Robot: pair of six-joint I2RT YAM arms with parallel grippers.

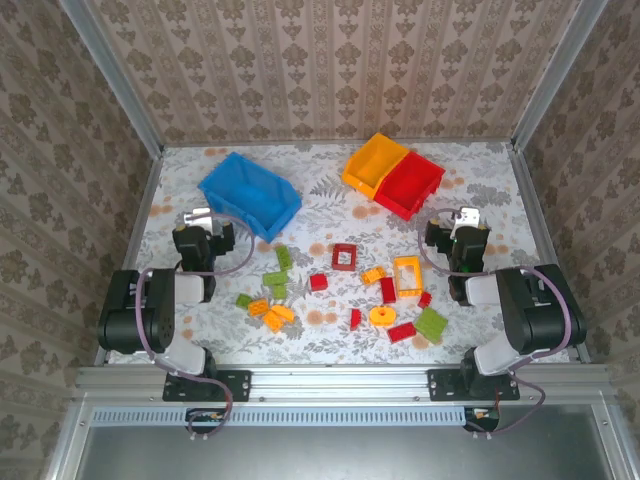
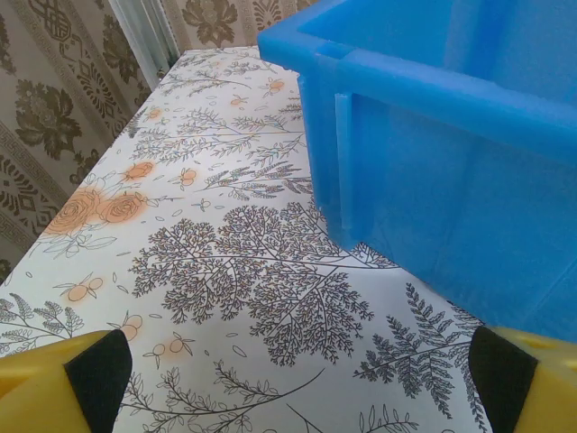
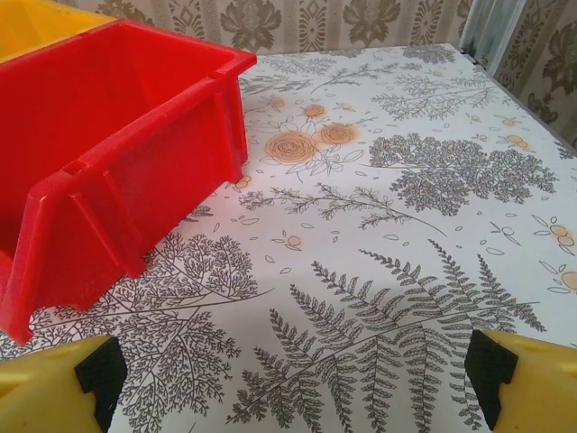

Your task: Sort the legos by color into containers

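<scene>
Several legos in red, orange-yellow and light green lie scattered on the table between the two arms, among them a red square frame (image 1: 344, 257), a yellow frame (image 1: 407, 273), an orange disc (image 1: 382, 316) and a green plate (image 1: 432, 323). The blue container (image 1: 250, 195) (image 2: 451, 135) stands at the back left. The yellow container (image 1: 375, 163) (image 3: 41, 23) and the red container (image 1: 410, 185) (image 3: 99, 144) stand side by side at the back right. My left gripper (image 1: 203, 222) (image 2: 302, 388) hangs open just in front of the blue container. My right gripper (image 1: 467, 222) (image 3: 296, 379) is open, right of the red container. Both hold nothing.
The floral table cover (image 1: 320, 205) is bounded by a metal frame and patterned walls (image 1: 330, 60) at the back and sides. Bare cover lies under both grippers and between the blue and yellow containers.
</scene>
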